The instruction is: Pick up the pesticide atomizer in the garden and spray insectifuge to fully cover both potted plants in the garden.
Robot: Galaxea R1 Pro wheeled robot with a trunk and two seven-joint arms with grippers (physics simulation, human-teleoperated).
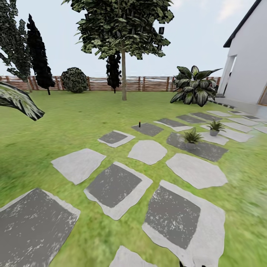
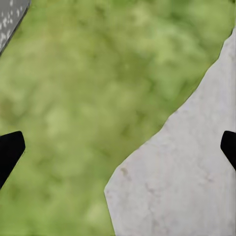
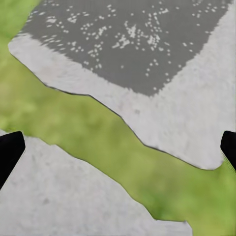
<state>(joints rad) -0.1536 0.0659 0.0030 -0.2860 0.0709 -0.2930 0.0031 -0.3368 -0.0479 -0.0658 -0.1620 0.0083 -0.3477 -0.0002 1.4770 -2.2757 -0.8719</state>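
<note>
Dark pesticide atomizer upright on far stepping stone; potted plants rightward.

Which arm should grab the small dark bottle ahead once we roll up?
Marginally the right, though it is too far to settle. The small dark red-tipped bottle stands just right of centre, on a dark stepping stone. Both the left gripper and right gripper are open, empty, over ground.
</note>
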